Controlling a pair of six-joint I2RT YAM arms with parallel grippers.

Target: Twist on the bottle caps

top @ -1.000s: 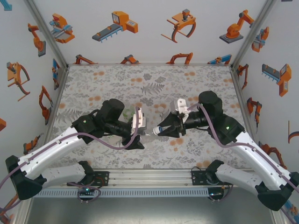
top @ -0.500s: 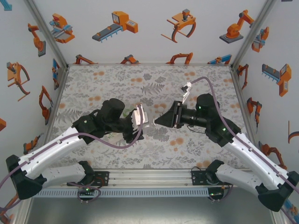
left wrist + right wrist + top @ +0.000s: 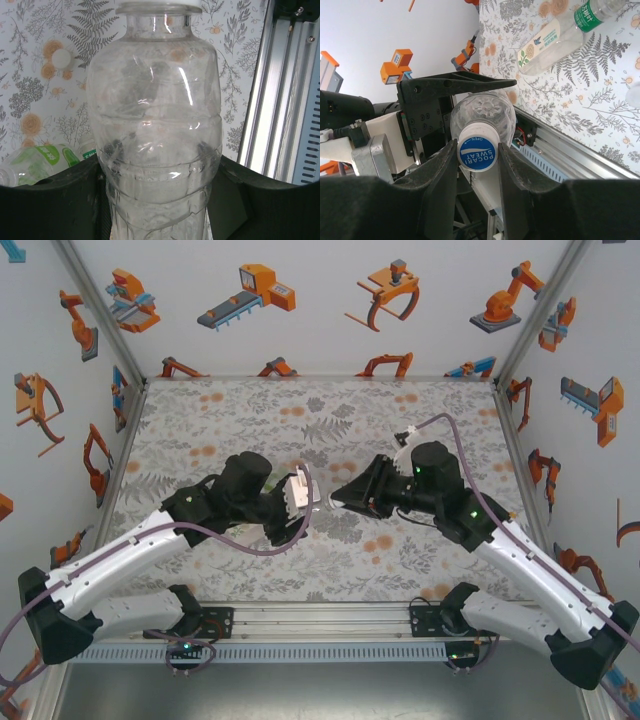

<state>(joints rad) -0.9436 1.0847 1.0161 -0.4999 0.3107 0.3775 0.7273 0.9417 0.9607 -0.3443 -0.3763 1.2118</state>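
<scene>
My left gripper [image 3: 303, 502] is shut on the body of a clear bottle [image 3: 155, 110], holding it sideways above the table with its neck towards the right arm. The black fingers [image 3: 60, 195] press in on both sides of the bottle's lower body. On the bottle's neck sits a blue cap [image 3: 478, 154] with white lettering. My right gripper [image 3: 478, 157] is shut on that cap, one finger at each side of its rim. In the top view the two grippers meet nose to nose, the right gripper [image 3: 338, 502] against the bottle's mouth. Behind the cap the clear bottle's shoulder [image 3: 485, 112] shows.
A whitish bottle with a green-and-white label [image 3: 555, 40] lies on the flowered tablecloth, also seen lower left as the labelled bottle [image 3: 40, 160]. A small white round thing [image 3: 61, 58] lies farther back. The aluminium rail [image 3: 280, 100] runs along the near table edge.
My right wrist has rolled round with its fingers on the blue cap and has come down a little. The left arm has kept the bottle nearly still.
</scene>
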